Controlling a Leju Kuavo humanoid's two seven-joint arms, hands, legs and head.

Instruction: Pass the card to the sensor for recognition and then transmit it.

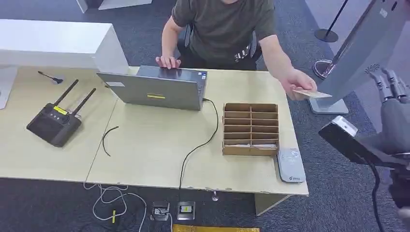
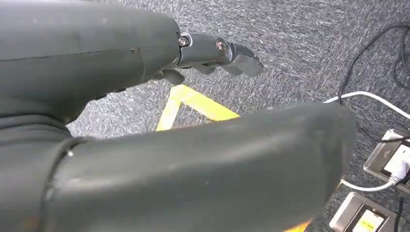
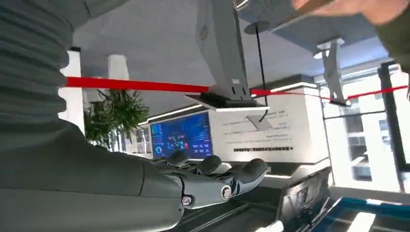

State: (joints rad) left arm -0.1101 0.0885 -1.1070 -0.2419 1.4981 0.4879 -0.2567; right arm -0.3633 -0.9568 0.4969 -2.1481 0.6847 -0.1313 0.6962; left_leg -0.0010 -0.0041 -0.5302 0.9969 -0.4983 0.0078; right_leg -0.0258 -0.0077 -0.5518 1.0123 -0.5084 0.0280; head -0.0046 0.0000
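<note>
A person across the table holds out a pale card in one hand, past the table's right edge. My right hand is raised to the right of the card, fingers apart and empty, a short way from it. The right wrist view shows those fingers spread with nothing in them, and the person's hand at the picture's rim. The grey card sensor lies flat at the table's front right corner. My left hand hangs over the carpet with fingers extended, holding nothing.
A cardboard divider box stands beside the sensor. A laptop with a black cable, a black router and a white box occupy the table. A grey kiosk stand rises right of the table. Power sockets lie on the floor.
</note>
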